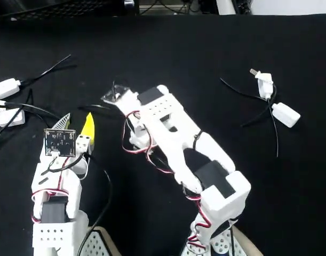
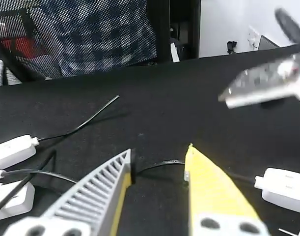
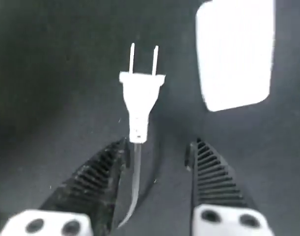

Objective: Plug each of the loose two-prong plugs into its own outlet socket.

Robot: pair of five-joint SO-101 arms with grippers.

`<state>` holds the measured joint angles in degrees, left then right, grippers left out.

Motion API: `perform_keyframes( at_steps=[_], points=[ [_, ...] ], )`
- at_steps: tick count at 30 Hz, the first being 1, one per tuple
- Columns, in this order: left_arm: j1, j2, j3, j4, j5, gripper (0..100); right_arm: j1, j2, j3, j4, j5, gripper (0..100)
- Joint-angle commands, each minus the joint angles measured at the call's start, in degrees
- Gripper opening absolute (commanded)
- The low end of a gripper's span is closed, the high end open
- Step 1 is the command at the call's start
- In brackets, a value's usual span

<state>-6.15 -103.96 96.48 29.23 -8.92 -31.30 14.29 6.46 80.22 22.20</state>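
Left of the worktop's middle, the right gripper (image 3: 157, 147) hangs released astride the cord (image 3: 136, 172) of a two-prong plug (image 3: 141, 93); left gripper (image 2: 158, 152) likewise released

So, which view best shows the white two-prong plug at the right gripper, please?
The right wrist view: the white two-prong plug shows whole, prongs clear, by the open right gripper. The high and left wrist views leave it unclear.

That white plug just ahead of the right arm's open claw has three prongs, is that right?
Not quite. The plug has two prongs, not three; the right wrist view shows it. It does lie just ahead of the open right gripper.
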Motion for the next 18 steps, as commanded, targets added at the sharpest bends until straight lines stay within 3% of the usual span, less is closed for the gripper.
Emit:
perform_keyframes(
  at_steps=[1,18],
  points=[
    [-0.48,-0.18,0.92,2.46,0.44,18,-0.26,0.04,-3.21,-3.60,0.53,18.7],
    [-0.66,-0.18,0.92,4.48,0.44,18,-4.92,6.55,-7.78,-0.35,-0.09,18.5]
  ],
)
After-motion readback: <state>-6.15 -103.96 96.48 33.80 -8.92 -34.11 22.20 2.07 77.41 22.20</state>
